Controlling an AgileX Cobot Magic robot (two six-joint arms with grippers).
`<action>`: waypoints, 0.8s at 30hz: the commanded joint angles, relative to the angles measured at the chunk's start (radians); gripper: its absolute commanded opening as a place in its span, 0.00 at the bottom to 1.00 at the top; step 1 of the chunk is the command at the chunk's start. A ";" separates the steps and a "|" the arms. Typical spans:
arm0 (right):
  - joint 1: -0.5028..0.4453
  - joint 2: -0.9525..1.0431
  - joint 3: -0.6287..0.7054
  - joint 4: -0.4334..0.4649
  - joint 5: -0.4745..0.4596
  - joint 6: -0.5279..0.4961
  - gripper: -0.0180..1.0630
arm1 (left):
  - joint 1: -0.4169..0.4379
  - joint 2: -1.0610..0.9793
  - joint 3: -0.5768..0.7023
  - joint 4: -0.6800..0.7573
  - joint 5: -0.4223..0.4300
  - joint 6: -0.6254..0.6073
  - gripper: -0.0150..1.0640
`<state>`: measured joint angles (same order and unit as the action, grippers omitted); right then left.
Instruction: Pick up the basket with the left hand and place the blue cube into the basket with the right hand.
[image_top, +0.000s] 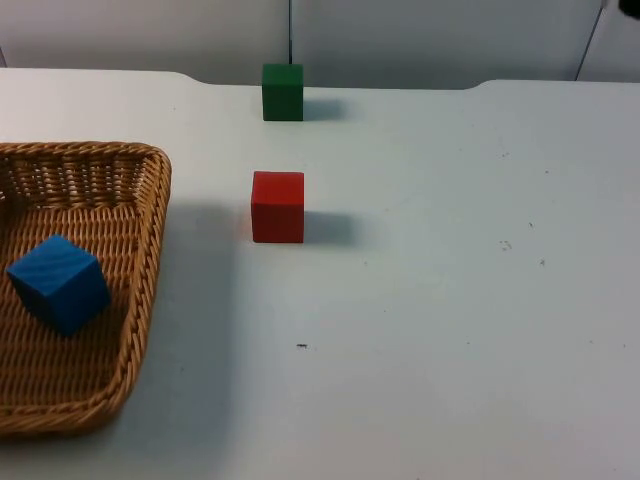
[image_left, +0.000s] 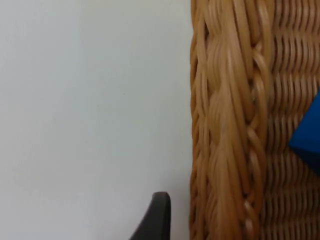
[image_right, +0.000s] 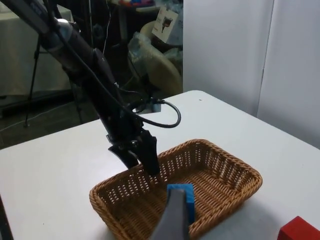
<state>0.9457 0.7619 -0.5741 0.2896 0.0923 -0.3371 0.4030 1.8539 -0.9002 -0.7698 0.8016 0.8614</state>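
White table (image_top: 450, 300) before grey partition wall (image_top: 440, 40). Nearest me: wicker basket (image_top: 140, 290) at left, blue cube (image_top: 60, 283) inside, tilted on weave. Left gripper (image_right: 142, 162) at basket rim, I see fingers straddling wall. Right gripper: cannot tell opening. Farther: red cube (image_top: 278, 207), then green cube (image_top: 283, 92) near wall.

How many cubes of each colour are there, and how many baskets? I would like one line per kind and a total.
Blue cube, lying in the basket: 1
Red cube, on the table: 1
Green cube, on the table: 1
Wicker basket: 1
Total: 4 things
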 joint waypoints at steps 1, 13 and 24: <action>0.005 -0.005 0.003 0.003 0.005 0.001 0.69 | -0.007 -0.007 -0.006 0.001 0.033 -0.031 0.78; 0.005 -0.005 0.003 0.003 0.004 0.001 0.69 | -0.007 -0.130 -0.006 0.143 0.031 -0.199 0.78; 0.005 -0.005 0.003 0.000 -0.033 -0.001 0.69 | -0.007 -0.533 -0.006 0.239 0.026 -0.350 0.78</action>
<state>0.9457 0.7619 -0.5741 0.2896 0.0774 -0.3371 0.4030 1.3767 -0.9002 -0.5378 0.8167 0.5387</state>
